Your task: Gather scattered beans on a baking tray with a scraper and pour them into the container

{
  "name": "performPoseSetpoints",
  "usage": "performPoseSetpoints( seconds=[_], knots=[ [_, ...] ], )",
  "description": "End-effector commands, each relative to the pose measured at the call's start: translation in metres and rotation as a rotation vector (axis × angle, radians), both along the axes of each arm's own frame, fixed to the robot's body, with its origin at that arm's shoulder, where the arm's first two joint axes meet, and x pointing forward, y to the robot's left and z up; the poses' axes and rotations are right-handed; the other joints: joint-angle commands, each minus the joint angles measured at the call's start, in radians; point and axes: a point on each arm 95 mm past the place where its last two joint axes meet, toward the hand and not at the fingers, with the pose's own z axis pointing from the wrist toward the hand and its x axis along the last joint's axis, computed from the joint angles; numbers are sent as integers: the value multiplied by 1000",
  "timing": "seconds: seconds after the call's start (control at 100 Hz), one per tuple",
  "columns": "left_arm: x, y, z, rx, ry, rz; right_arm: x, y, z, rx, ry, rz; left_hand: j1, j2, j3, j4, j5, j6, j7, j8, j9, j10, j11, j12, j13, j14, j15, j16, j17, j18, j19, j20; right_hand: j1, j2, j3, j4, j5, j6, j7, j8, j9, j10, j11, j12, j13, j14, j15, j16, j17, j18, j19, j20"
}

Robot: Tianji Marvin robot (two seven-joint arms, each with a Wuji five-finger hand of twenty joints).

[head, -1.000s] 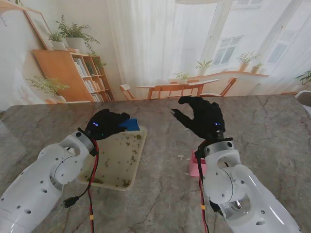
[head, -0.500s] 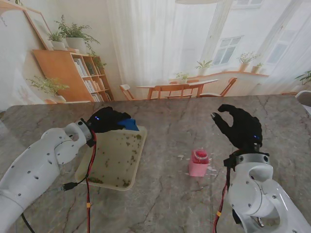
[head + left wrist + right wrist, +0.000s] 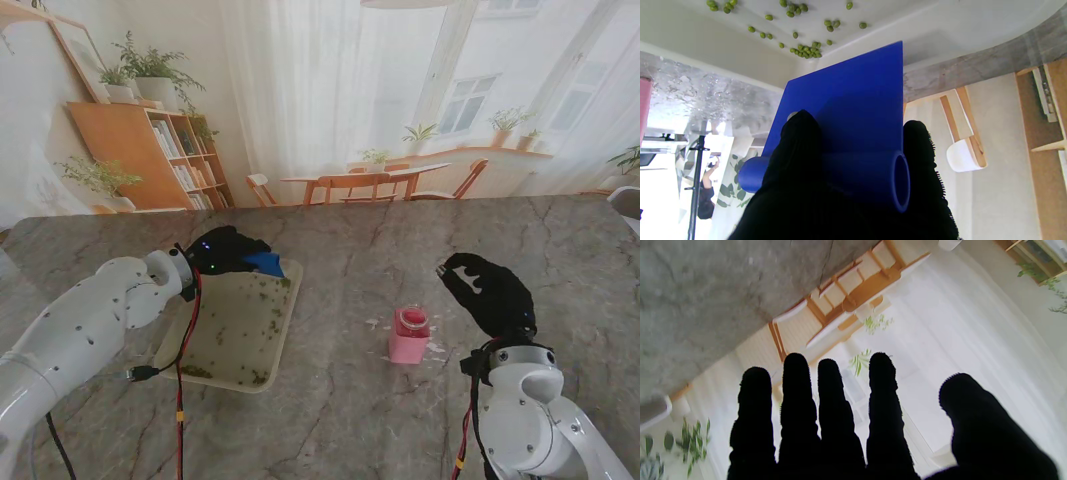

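A cream baking tray (image 3: 222,378) lies left of centre with green beans (image 3: 262,292) scattered across it; in the left wrist view the beans (image 3: 805,51) show near the tray's wall. My left hand (image 3: 222,250) sits over the tray's far edge, shut on the blue scraper (image 3: 266,263), whose flat blade (image 3: 846,100) and tubular handle show between my black fingers (image 3: 800,140). A pink container (image 3: 409,335) stands right of the tray. My right hand (image 3: 488,293) hovers to the container's right, holding nothing, fingers (image 3: 836,396) spread.
The grey marble table (image 3: 330,410) runs wide around the tray. Red and black cables (image 3: 182,390) hang from my left arm beside the tray's near left corner. A backdrop with shelves and curtains stands behind the far table edge.
My right hand has swung from over the pink container to its right and come nearer to me, uncovering the container. My left hand with the scraper stays over the tray's far edge.
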Motion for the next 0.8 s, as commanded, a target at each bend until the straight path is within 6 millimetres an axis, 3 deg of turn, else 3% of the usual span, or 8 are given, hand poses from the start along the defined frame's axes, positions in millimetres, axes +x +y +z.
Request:
performPoseSetpoints(
  seconds=[0.0, 0.27, 0.79],
  knots=[
    [4, -2, 1, -13, 7, 3, 3, 1, -13, 2, 70, 34, 121, 170, 120, -47, -13, -48, 21, -18, -14, -33, 5, -13, -20, -28, -6, -7, -23, -27, -18, -26, -14, -8, 24, 23, 13, -34, 10, 21, 1, -20, -11, 16, 2, -26, -16, 1, -6, 1, 10, -7],
    [9, -3, -11, -26, 40, 15, 15, -4, -24, 50, 51, 94, 121, 163, 113, -45, -12, -59, 18, -51, -32, -33, 0, 9, -38, -27, -24, -20, -39, -27, -32, -36, -14, -23, 50, 20, 30, -65, 40, 31, 16, -46, -7, 25, 14, -51, -25, 10, 1, -26, 0, -4],
    [15, -3, -25, -13, 83, -2, 10, -3, -27, 111, 15, 93, 121, 165, 104, -46, -17, -82, 36, -73, -30, -49, -25, 34, -33, -37, -42, -38, -35, -35, -38, -49, -30, -28, 87, 13, 29, -75, 53, 26, 17, -47, -8, 28, 14, -51, -29, 13, 0, -30, -6, -3]
  ],
)
